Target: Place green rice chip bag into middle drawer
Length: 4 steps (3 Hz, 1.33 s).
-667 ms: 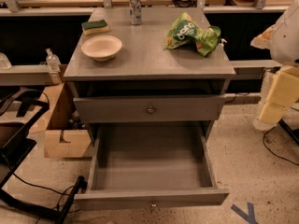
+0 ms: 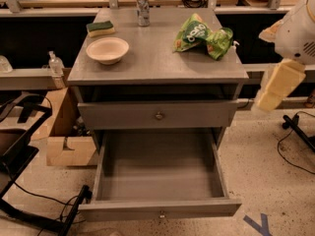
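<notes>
The green rice chip bag (image 2: 204, 36) lies crumpled on the right side of the grey cabinet top (image 2: 157, 65), white lettering facing up. The middle drawer (image 2: 160, 209) is pulled wide open below, and its grey inside holds nothing. My gripper (image 2: 274, 88), cream-coloured on a white arm, hangs in the air to the right of the cabinet. It is beyond the cabinet's right edge, higher than the bag and apart from it, holding nothing that shows.
A white bowl (image 2: 107, 49), a green-and-yellow sponge (image 2: 100, 28) and a metal can (image 2: 143, 9) stand on the cabinet top. The upper knobbed drawer (image 2: 158, 114) is closed. A cardboard box (image 2: 66, 132), a bottle (image 2: 55, 65) and black cables (image 2: 29, 195) sit at the left.
My gripper has moved a little left, closer to the cabinet's right edge. The bag and the drawers have not moved.
</notes>
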Tool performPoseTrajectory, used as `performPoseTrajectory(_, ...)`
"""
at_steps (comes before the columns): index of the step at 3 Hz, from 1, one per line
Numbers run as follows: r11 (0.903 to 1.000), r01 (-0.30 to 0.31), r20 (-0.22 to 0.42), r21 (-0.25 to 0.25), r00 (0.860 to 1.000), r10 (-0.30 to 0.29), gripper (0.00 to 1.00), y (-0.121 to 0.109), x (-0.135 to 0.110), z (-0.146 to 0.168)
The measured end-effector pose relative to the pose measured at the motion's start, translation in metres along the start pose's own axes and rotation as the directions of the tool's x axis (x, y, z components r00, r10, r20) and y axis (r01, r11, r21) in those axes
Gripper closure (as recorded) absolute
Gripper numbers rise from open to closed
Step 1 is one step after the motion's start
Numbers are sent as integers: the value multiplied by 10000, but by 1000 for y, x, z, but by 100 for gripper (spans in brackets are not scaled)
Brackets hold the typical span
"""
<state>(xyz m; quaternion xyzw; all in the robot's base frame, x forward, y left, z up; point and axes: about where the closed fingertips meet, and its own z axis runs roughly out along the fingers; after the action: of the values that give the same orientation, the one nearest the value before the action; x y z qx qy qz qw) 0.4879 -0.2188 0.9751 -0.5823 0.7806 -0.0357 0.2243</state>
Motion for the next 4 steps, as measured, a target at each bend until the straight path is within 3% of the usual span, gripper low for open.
performPoseTrajectory(1, 9826, -768, 558, 1692, 9961, 682, 0, -102, -18, 38)
performPoseTrajectory(2, 9690, -892, 548, 2305, 9954, 785, 0, -139, -26, 51)
performPoseTrajectory(3, 9682, -882, 549, 2342, 9955, 774, 0, -141, -27, 51)
performPoseTrajectory(4, 9708, -1113, 662, 2127, 9928, 994, 0, -149, -31, 72)
